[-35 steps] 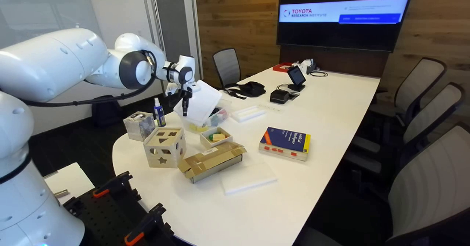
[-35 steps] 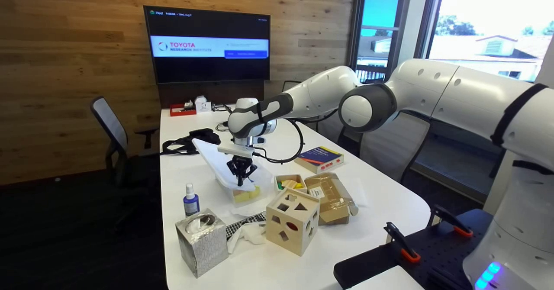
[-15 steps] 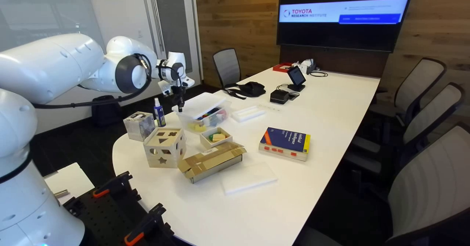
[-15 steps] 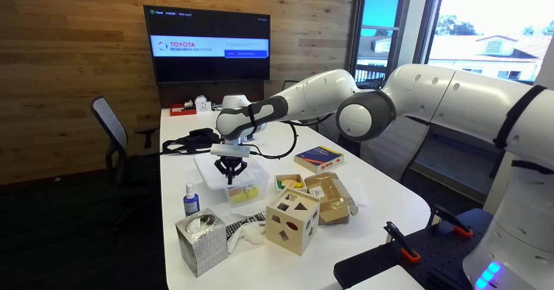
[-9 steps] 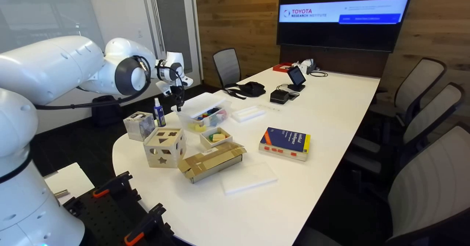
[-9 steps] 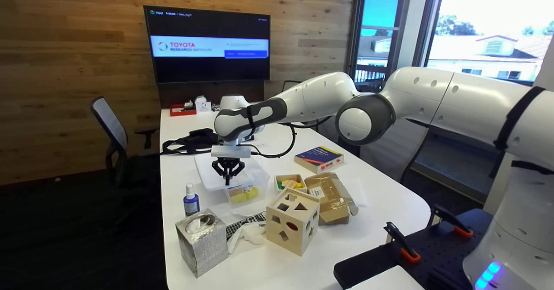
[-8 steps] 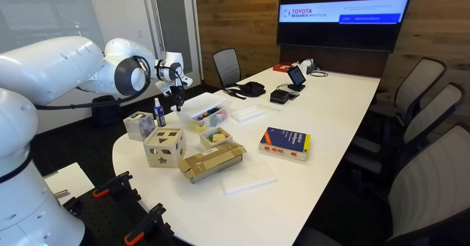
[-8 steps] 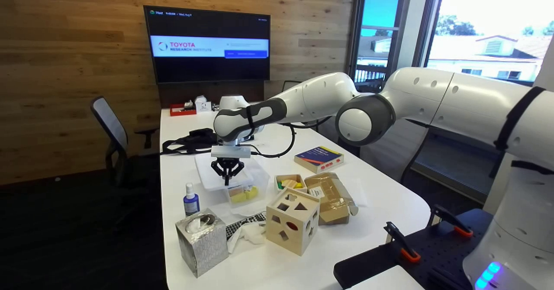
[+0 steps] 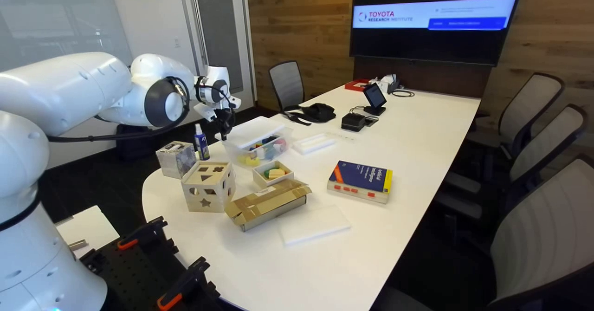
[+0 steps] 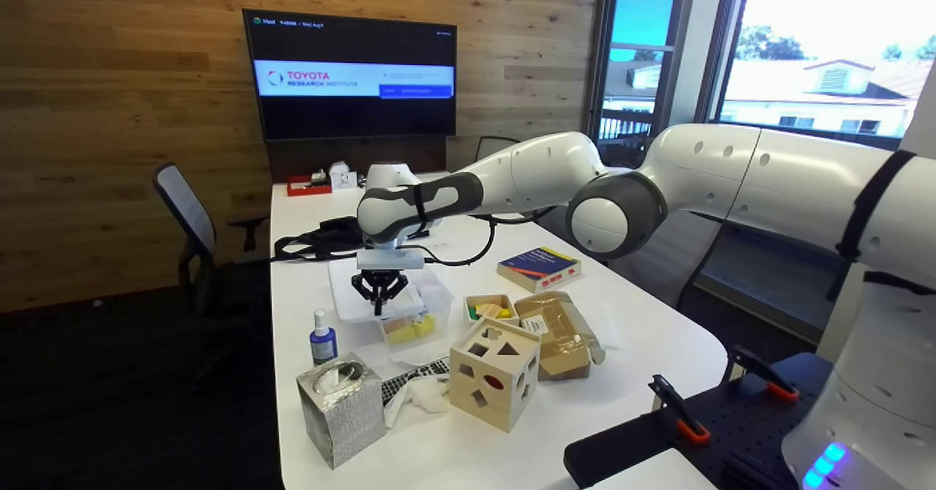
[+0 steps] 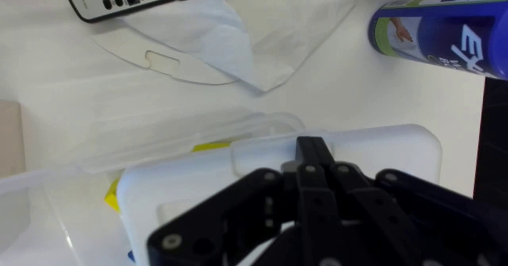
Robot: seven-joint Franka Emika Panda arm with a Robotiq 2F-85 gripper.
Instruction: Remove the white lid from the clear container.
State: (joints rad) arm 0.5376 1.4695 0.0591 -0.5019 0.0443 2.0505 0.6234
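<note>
Exterior view has the white lid (image 10: pixel 352 301) jutting left past the clear container (image 10: pixel 439 303); gripper (image 10: pixel 378 308) closed, seemingly empty, I'd slide the lid left, pressing lightly.

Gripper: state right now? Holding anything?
Gripper: closed, nothing visible in its grip; whether it touches the white lid can't be told.

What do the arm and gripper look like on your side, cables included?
The arm is glossy, rounded and white, with dark grey joint rings, black straps and blue lights low down. A black cable runs along it. The gripper is black, with hinged linkages, grey screw heads and slim, blunt fingers.
</note>
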